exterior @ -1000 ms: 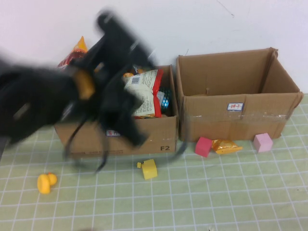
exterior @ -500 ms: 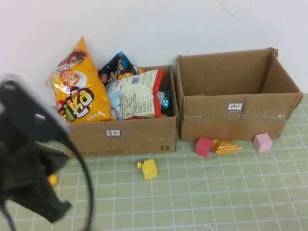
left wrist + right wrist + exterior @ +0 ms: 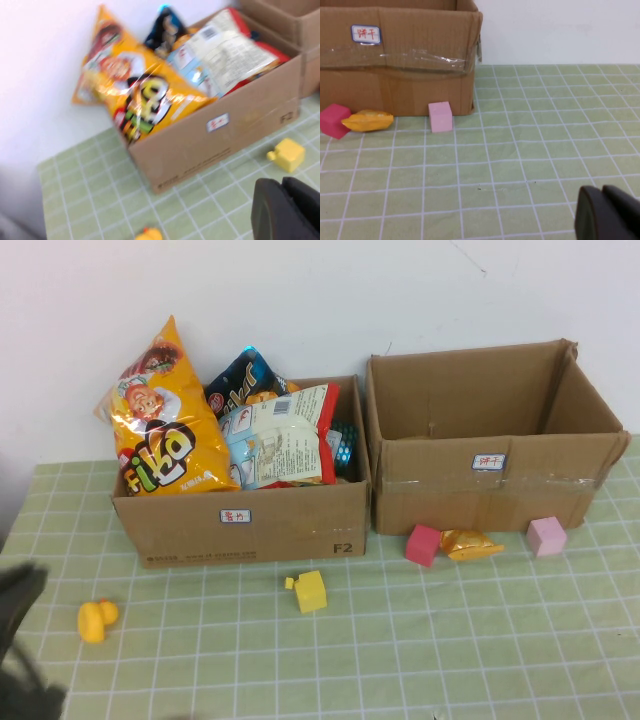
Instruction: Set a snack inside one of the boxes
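The left cardboard box [image 3: 300, 525] holds several snack bags: a big yellow bag [image 3: 160, 420], a dark blue bag [image 3: 240, 380] and a white and red bag [image 3: 285, 435]. The same box [image 3: 235, 125] and yellow bag [image 3: 145, 95] show in the left wrist view. The right box [image 3: 500, 480] looks empty. A small golden snack packet [image 3: 470, 543] lies on the mat in front of it, also in the right wrist view [image 3: 367, 120]. My left gripper [image 3: 282, 187] is shut and empty, high above the mat at the near left. My right gripper [image 3: 601, 192] is shut and empty, out of the high view.
A yellow block [image 3: 310, 591], a yellow duck toy [image 3: 95, 620], a red block [image 3: 423, 544] and a pink block [image 3: 546, 536] lie on the green grid mat. The white wall stands right behind the boxes.
My left arm has drawn back from over the left box toward the near left corner, leaving the yellow bag standing in the box. The right side has not changed.
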{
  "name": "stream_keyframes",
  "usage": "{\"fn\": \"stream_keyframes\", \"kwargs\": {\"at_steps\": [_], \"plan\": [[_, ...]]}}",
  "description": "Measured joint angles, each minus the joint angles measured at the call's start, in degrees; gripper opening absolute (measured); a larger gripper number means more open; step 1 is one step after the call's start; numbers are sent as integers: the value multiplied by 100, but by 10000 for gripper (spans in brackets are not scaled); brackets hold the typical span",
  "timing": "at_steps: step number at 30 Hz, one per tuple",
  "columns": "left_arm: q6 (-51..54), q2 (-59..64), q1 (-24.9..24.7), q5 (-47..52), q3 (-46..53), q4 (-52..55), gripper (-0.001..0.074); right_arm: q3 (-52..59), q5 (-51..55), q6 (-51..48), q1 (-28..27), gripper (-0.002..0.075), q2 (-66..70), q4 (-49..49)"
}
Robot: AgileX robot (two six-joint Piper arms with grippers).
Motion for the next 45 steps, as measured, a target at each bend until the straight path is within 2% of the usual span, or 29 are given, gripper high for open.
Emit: {"fn": "stream_keyframes", "kwargs": {"at_steps": [6,9,13,16,26,33,45], "plan": [[388,-1117,872,-703,1362,-607,-1,0,0,0,0,-2,0,0],[731,-1685,1230,-1255,2037,-1255,-1,0,0,0,0,-2,0,0],[1150,-2282,1530,-2124,2856,-1914,-1,0,0,0,0,-2,0,0],[1198,-2669,1700,-2329,3149,-2047,-1,0,0,0,0,-2,0,0],[1198,-3435,2293,-1497,3149,-2076,-1,0,0,0,0,-2,0,0],[1206,-3447,2301,-472,3149,-2076,-1,0,0,0,0,-2,0,0],[1206,-3456,2301,-448,3149,-2076,-1,0,0,0,0,-2,0,0]]}}
